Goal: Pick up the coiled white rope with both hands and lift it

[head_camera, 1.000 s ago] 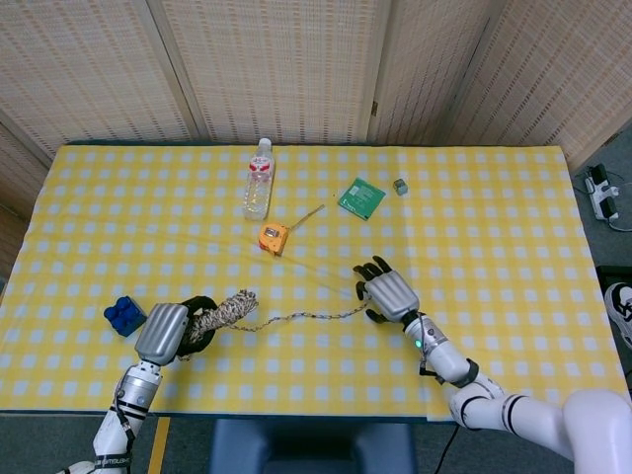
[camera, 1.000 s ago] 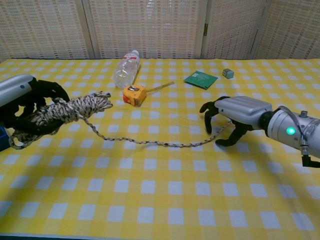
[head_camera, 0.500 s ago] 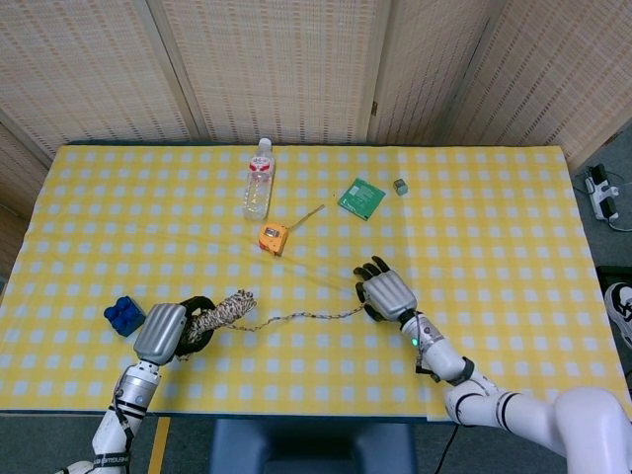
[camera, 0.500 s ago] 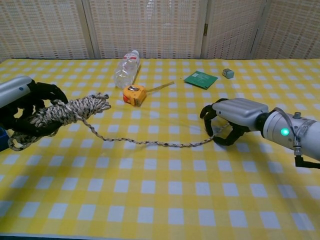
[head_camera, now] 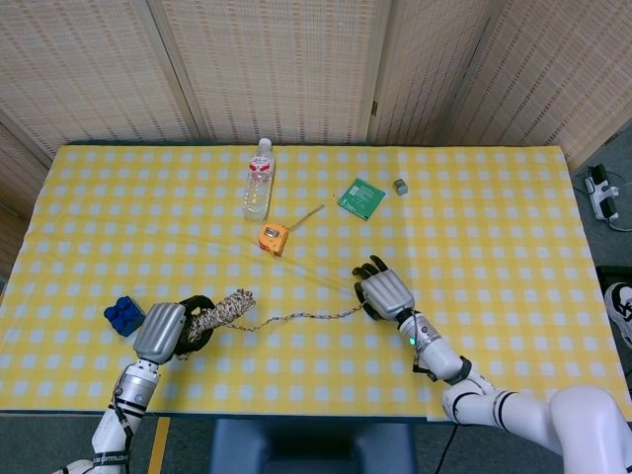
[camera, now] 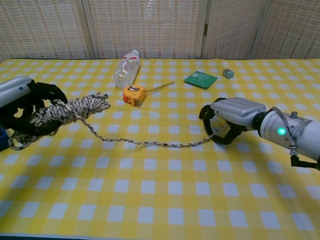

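Note:
The coiled white rope (head_camera: 225,309) (camera: 67,111) is held as a speckled bundle above the table's front left. My left hand (head_camera: 163,332) (camera: 21,102) grips the bundle's left end, black fingers wrapped around it. A thin loose tail (head_camera: 301,317) (camera: 150,144) runs right from the bundle across the yellow checked cloth. My right hand (head_camera: 386,294) (camera: 231,116) sits at the tail's far end, palm down, fingers curled around the last bit of rope. The tail sags onto the cloth between the two hands.
A clear water bottle (head_camera: 258,184) (camera: 125,71) lies at the back. An orange tape measure (head_camera: 274,238) (camera: 134,94), a green circuit board (head_camera: 361,197) (camera: 200,79) and a small grey cube (head_camera: 400,186) (camera: 228,73) sit mid-table. A blue block (head_camera: 123,315) stands beside my left hand.
My right hand has slid a little left and its fingers have curled in around the tail's end. The left hand and the bundle have hardly moved.

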Robot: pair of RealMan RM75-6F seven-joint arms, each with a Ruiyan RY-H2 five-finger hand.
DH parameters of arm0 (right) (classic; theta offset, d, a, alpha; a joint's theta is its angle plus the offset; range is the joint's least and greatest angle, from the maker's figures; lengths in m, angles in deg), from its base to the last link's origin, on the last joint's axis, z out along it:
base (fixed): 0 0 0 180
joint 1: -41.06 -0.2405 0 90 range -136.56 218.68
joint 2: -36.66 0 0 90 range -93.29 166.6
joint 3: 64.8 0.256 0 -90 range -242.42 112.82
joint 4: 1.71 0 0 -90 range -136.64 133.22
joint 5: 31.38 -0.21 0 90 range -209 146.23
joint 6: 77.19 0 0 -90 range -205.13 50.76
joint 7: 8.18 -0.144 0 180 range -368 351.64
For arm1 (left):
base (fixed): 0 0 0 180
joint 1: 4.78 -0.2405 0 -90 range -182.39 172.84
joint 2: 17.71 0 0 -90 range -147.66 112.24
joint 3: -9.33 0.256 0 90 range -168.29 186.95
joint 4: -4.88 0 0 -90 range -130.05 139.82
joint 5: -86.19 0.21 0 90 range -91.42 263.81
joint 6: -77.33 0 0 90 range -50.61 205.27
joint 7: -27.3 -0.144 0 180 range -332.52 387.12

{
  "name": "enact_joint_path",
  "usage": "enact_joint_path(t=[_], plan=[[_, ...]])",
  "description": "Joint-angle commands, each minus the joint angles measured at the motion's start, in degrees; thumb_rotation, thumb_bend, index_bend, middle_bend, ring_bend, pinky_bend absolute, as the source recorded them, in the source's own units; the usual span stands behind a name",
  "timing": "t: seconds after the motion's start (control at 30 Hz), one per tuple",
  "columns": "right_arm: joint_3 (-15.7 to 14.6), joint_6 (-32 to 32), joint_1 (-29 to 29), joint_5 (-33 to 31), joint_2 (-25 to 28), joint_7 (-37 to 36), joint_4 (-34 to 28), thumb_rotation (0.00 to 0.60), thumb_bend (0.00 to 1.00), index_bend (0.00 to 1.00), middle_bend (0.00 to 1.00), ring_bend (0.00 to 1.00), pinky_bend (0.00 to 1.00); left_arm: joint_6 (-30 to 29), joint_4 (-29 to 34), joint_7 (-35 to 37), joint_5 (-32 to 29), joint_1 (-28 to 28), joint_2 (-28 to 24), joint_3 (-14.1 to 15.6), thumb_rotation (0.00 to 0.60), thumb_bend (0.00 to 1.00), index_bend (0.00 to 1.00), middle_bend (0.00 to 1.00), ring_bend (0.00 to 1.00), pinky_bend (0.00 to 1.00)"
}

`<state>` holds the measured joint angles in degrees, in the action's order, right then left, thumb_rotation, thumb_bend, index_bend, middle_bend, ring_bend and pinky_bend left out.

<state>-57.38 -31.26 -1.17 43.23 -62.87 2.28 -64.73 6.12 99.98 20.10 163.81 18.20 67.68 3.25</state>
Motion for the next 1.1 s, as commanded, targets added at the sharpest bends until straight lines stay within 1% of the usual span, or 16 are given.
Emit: enact_joint_path(t=[0.03, 0.23, 0.4, 0.57, 0.77, 0.9, 1.1], plan=[[0.1, 0.8, 0.1, 0.1, 0.1, 0.2, -0.4, 0.600, 0.48, 0.64, 0.26, 0.18, 0.06, 0.2, 0.2, 1.0, -0.1, 0.1, -0.2, -0.4, 0.600, 0.66, 0.69, 0.69, 0.68, 0.81], [0.7, 3.7, 1.0, 0.6, 1.6, -0.7, -2.9, 0.600, 0.51, 0.72, 0.32, 0.22, 0.08, 1.2, 2.3, 5.5, -0.8, 0.7, -1.8, -2.1, 0.600, 0.66, 0.69, 0.69, 0.68, 0.81], [1.6, 5.5, 1.8, 0.3, 4.2, -2.1, -6.7, 0.600, 0.52, 0.77, 0.36, 0.27, 0.13, 2.7, 4.3, 9.5, -0.4, 1.7, -3.3, -3.2, 0.600, 0.66, 0.69, 0.69, 0.68, 0.81], [2.8, 5.2, 2.2, -1.3, 6.7, -4.7, -10.5, 0.600, 0.52, 0.80, 0.40, 0.32, 0.19, 4.6, 6.2, 14.6, 0.5, 3.2, -4.4, -4.5, 0.600, 0.66, 0.69, 0.69, 0.68, 0.81], [5.1, 3.8, 1.6, -3.9, 8.0, -8.2, -13.8, 0.600, 0.53, 0.81, 0.41, 0.36, 0.24, 7.1, 9.6, 18.1, 2.6, 5.9, -5.7, -5.5, 0.600, 0.66, 0.69, 0.69, 0.68, 0.81], [7.5, 3.1, 0.7, -5.9, 8.6, -10.6, -16.1, 0.600, 0.54, 0.81, 0.42, 0.38, 0.28, 8.7, 11.2, 16.4, 3.5, 7.8, -5.8, -5.6, 0.600, 0.66, 0.69, 0.69, 0.69, 0.81], [12.0, 3.8, -0.9, -9.3, 9.5, -12.2, -21.3, 0.600, 0.54, 0.81, 0.43, 0.40, 0.32, 12.4, 12.9, 9.1, 1.7, 11.5, -4.5, -5.9, 0.600, 0.66, 0.69, 0.69, 0.69, 0.81]])
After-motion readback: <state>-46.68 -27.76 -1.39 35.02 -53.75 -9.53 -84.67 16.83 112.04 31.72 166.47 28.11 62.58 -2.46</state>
